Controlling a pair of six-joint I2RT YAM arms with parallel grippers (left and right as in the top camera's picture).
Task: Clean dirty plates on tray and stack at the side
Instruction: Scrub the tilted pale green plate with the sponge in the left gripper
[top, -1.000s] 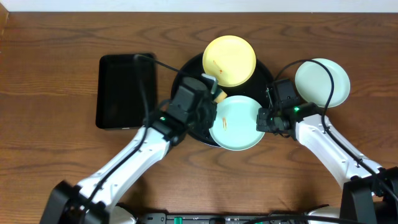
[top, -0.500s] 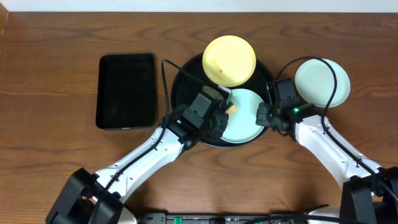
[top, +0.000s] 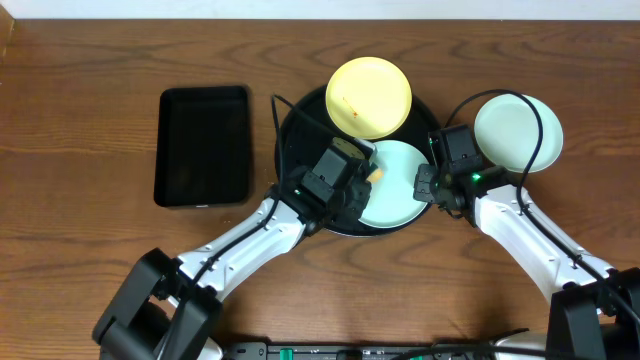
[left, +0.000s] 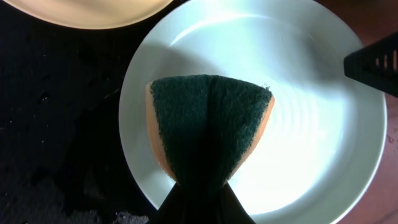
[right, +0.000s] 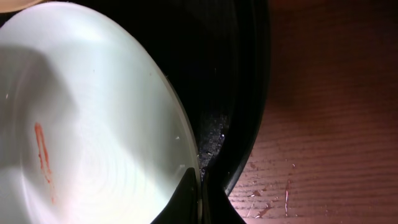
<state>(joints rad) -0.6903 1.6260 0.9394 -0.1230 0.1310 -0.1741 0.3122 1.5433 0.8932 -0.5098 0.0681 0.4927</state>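
Observation:
The round black tray (top: 292, 150) carries a pale yellow plate (top: 372, 95) at its far edge, marked with a small red smear. A light teal plate (top: 398, 192) lies at the tray's near right. My left gripper (top: 364, 170) is shut on a green-and-orange sponge (left: 210, 127), which presses on the teal plate (left: 305, 106). My right gripper (right: 199, 190) is shut on that plate's right rim, and an orange-red smear (right: 42, 155) shows on the plate (right: 106, 112). A second teal plate (top: 518, 132) sits on the table to the right of the tray.
A rectangular black tray (top: 203, 145) lies on the table to the left of the round one. The round tray's raised rim (right: 249, 106) runs just right of my right fingers, with wet wood table (right: 329, 124) beyond it.
My left gripper has carried the sponge rightward onto the teal plate. That plate has shifted slightly farther onto the tray. The right gripper has barely moved.

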